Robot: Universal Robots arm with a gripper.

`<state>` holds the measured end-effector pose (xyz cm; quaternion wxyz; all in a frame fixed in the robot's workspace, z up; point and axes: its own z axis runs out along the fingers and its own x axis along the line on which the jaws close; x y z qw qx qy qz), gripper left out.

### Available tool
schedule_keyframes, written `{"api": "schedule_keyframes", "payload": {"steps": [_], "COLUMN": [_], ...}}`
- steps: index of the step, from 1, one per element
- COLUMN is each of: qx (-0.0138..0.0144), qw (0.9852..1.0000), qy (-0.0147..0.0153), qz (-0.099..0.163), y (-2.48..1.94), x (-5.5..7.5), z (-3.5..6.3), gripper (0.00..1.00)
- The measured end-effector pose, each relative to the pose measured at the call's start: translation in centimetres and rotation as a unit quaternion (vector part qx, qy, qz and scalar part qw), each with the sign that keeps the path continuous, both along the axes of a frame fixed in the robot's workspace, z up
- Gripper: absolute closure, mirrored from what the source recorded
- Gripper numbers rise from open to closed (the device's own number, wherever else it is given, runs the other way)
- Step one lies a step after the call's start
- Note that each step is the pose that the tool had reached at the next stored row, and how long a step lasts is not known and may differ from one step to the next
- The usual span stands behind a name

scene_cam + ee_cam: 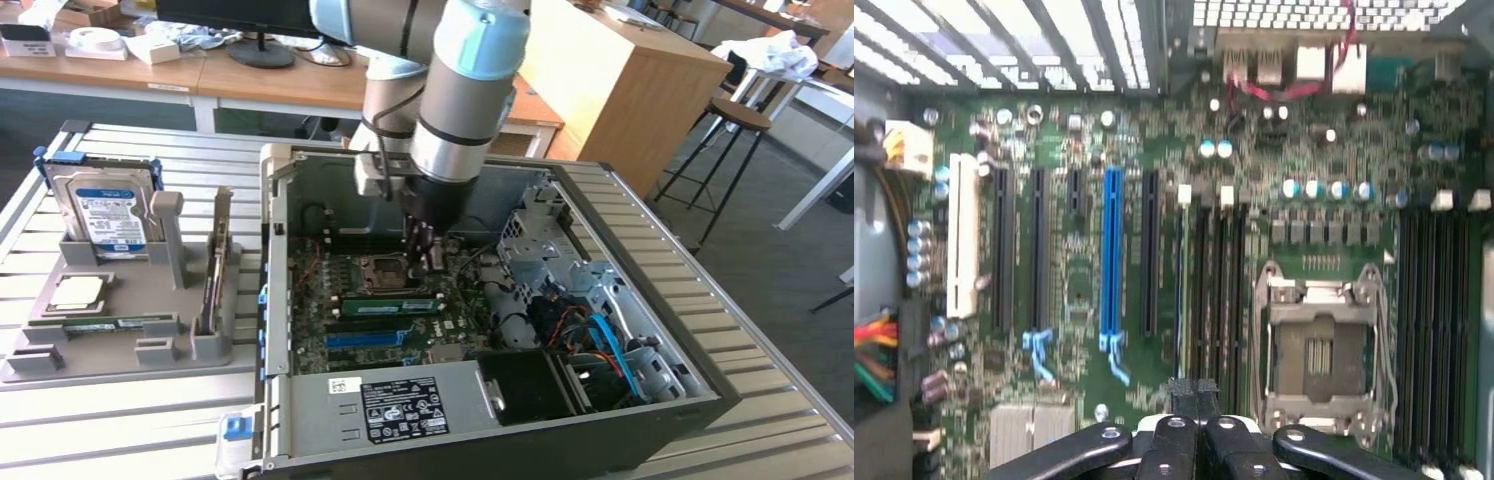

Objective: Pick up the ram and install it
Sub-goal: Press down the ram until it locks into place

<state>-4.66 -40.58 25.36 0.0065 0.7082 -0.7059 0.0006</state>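
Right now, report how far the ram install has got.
Done: the ram stands in a motherboard slot next to the blue slot. In hand: the gripper is shut with nothing visibly in it, low over the board by the CPU socket. Left: I cannot tell whether the stick is fully latched.

Open computer case [587, 400] lies on slatted metal table [120, 420]. Grey holder [120, 340] beside it carries upright hard drive [110, 215]. Stool [727, 130] stands behind.
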Motion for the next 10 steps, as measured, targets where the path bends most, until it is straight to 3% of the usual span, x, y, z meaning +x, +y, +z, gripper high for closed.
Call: {"api": "schedule_keyframes", "payload": {"steps": [10], "qx": [0.0000], "qw": [1.0000], "qy": [0.0000], "qz": [0.000], "y": [0.00], "x": [-2.9], "z": [-0.07], "gripper": [0.90]}}
